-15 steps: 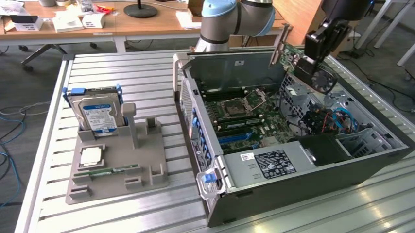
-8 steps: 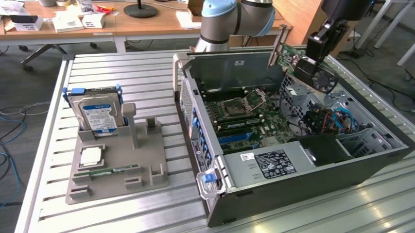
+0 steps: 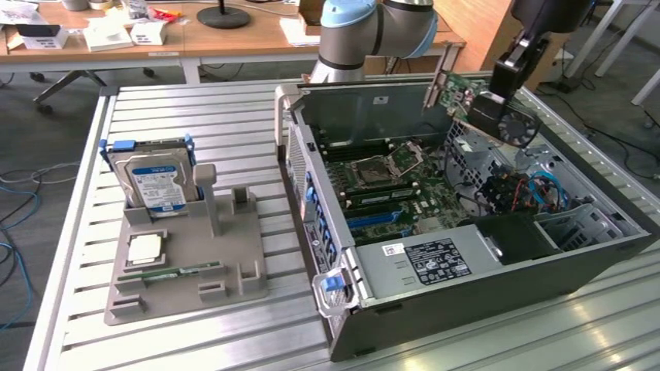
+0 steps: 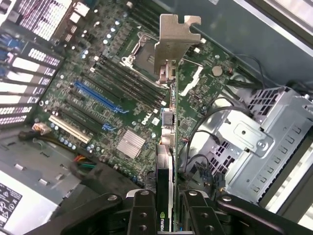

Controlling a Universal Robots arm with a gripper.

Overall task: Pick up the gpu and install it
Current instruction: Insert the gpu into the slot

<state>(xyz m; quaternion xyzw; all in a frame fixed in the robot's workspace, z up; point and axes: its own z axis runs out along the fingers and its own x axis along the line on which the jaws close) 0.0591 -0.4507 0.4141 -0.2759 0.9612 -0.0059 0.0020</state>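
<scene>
Wrist view: the tool clamps the gpu edge-on above the motherboard.

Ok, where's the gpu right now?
The gpu is clamped in the gripper, hanging over the motherboard of the open computer case, at the exterior view's right.
</scene>
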